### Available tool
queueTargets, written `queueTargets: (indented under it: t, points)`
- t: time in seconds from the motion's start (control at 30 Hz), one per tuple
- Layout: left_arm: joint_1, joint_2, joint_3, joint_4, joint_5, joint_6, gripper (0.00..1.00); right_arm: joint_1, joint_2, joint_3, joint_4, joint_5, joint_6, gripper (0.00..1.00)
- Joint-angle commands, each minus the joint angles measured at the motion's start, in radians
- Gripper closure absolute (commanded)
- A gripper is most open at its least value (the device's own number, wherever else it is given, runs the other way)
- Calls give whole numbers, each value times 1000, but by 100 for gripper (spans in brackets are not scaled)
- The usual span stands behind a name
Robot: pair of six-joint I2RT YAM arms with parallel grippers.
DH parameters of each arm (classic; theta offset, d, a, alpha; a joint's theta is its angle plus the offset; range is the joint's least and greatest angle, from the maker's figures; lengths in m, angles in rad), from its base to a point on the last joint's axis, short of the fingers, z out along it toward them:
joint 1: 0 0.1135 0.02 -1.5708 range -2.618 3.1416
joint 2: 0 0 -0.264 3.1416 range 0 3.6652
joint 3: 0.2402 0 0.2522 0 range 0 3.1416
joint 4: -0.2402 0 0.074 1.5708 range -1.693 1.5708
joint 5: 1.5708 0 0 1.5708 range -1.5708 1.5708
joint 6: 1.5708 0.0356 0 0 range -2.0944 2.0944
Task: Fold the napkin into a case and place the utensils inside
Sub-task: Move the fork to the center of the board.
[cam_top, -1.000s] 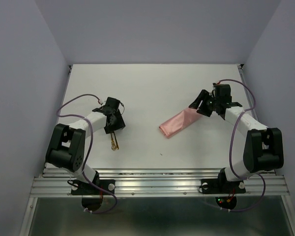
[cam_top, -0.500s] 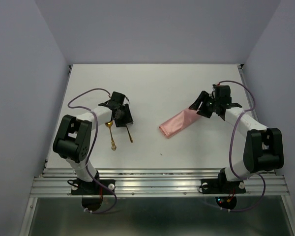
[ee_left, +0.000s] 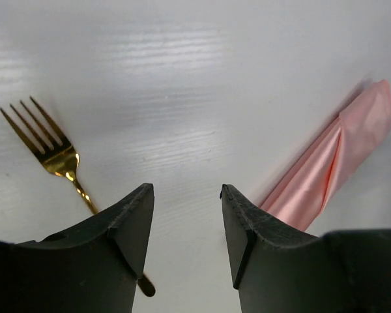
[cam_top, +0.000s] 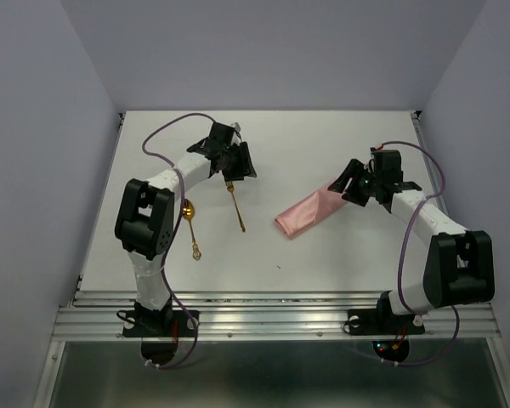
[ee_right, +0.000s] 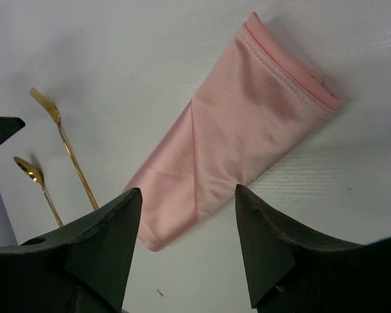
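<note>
The napkin lies folded as a narrow salmon-pink case (cam_top: 310,212) on the white table, right of centre; it also shows as the case (ee_right: 238,147) in the right wrist view and the case (ee_left: 335,166) in the left wrist view. The two gold utensils lie apart: a fork (cam_top: 236,206) and, further left, a spoon (cam_top: 191,229). My left gripper (cam_top: 236,170) hovers open at the fork's tines. The fork (ee_left: 49,149) runs under its left finger, and nothing sits between the jaws of the left gripper (ee_left: 187,190). My right gripper (cam_top: 347,183) is open over the case's far end, empty, as the right gripper (ee_right: 188,190) shows from the wrist.
Purple-grey walls close in the table (cam_top: 323,136) on three sides. A metal rail (cam_top: 272,316) with both arm bases runs along the near edge. The left arm's cable (cam_top: 166,136) loops above the table's far left.
The left arm swung from the near left toward the far middle. The fork, which lay beside the spoon, shifted right and farther away. The right arm barely moved.
</note>
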Motion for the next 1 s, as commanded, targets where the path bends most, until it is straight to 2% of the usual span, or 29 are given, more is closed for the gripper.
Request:
queueTargets:
  t: [0.0, 0.2, 0.43, 0.53, 0.7, 0.97]
  points:
    - [-2, 51, 132, -55, -16, 92, 43, -6, -36, -14, 3, 13, 9, 35]
    - [-2, 226, 255, -141, -60, 154, 43, -6, -42, -11, 2, 6, 11, 35]
    - [18, 268, 265, -165, -123, 121, 43, -6, -51, -16, -6, 11, 5, 35]
    - [44, 213, 177, -152, -181, 88, 43, -6, -51, -25, -3, 11, 6, 35]
    - [103, 105, -23, -102, -201, 63, 43, -6, -45, -26, 2, 3, 8, 35]
    - [104, -42, -217, -118, -240, 81, 43, -6, -40, -16, 8, -3, 8, 35]
